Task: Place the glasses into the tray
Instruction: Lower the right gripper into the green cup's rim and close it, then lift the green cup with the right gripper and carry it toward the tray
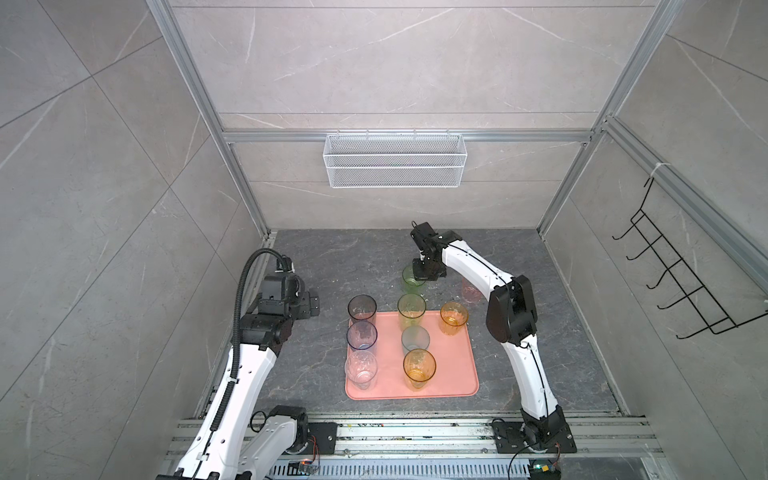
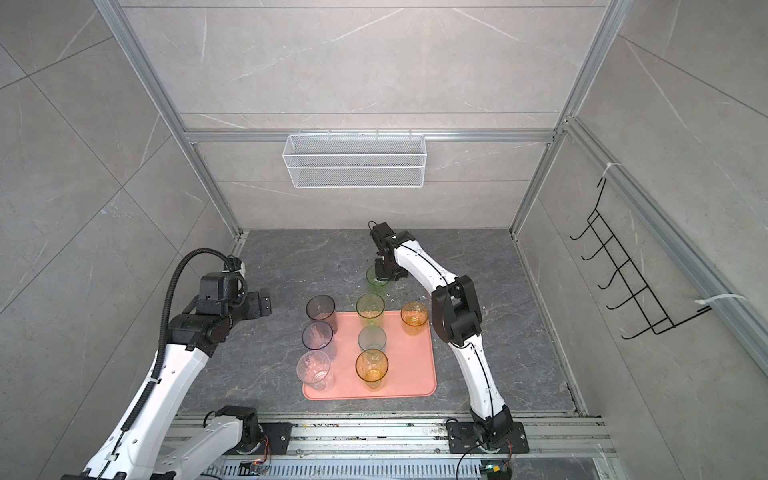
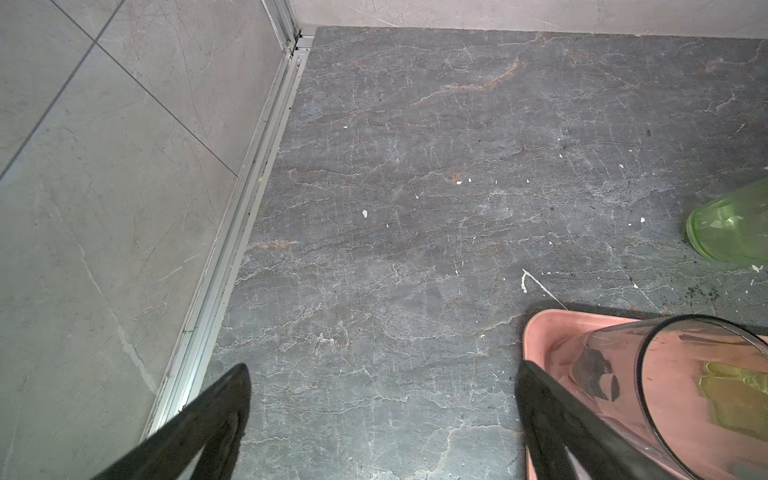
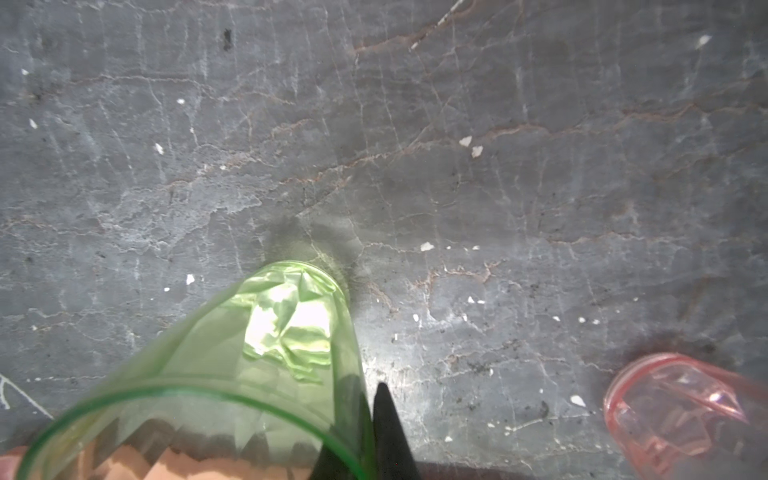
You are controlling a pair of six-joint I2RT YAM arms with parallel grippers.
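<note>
R gripper [image 4: 368, 390] clamped on wall of green tumbler [image 1: 412, 282], one finger inside rim, one outside. Tumbler upright (axis vertical) on table [image 1: 332, 257] just past tray's far edge; base on stone or barely off, can't tell. Tray [image 1: 453, 365] lies twd table's near edge from the pinch, w/ yellow-green tumbler [image 1: 411, 309] at its far edge right in the path, so likely lift clear, then set down on bare strip along tray's right edge. L gripper [image 3: 382, 368] wide open, empty, off tray's far-left corner; pink tumbler [image 1: 471, 291] on table beside R arm, R nearer.
</note>
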